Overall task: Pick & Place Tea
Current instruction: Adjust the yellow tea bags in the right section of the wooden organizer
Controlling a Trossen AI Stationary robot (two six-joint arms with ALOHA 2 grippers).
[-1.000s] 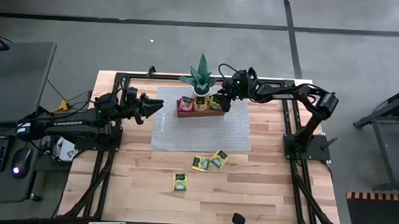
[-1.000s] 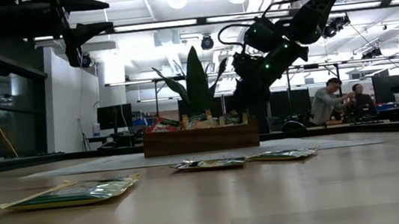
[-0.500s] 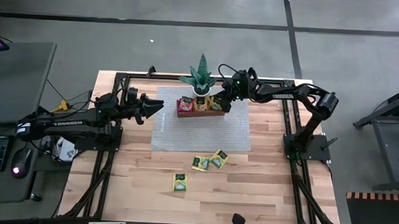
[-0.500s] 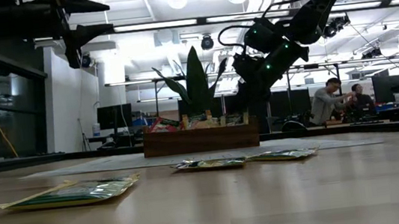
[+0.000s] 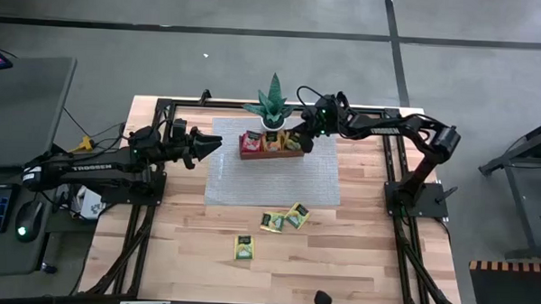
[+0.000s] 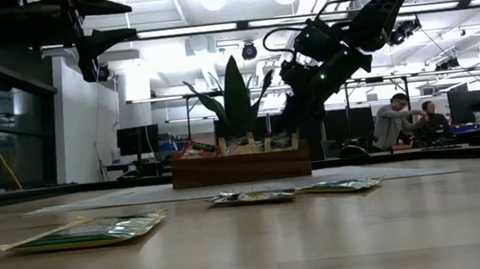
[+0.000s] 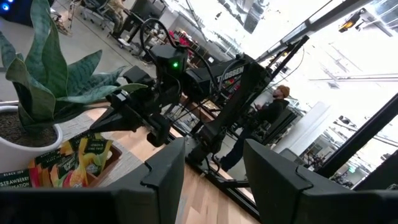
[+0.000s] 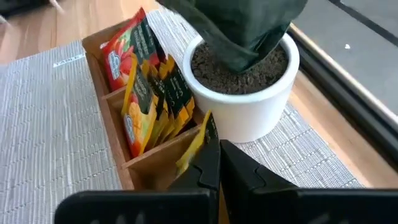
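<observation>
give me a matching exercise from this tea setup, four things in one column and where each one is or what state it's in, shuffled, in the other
Things:
1. right gripper
2. left gripper
3. potted plant
4. three green tea packets

Places or states:
A. lying on the bare wooden table, off the mat
B. standing just behind the wooden tray
C. jaws shut, at the tray's right end compartment
D. held above the mat's left edge, away from the tray

Pairs: 1-C, 2-D, 3-B, 4-A

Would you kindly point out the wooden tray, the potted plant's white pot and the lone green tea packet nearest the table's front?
wooden tray (image 8: 147,163): right wrist view, on its front wall.
white pot (image 8: 249,112): right wrist view, on its side.
green tea packet (image 5: 244,248): high view, on its middle.
</observation>
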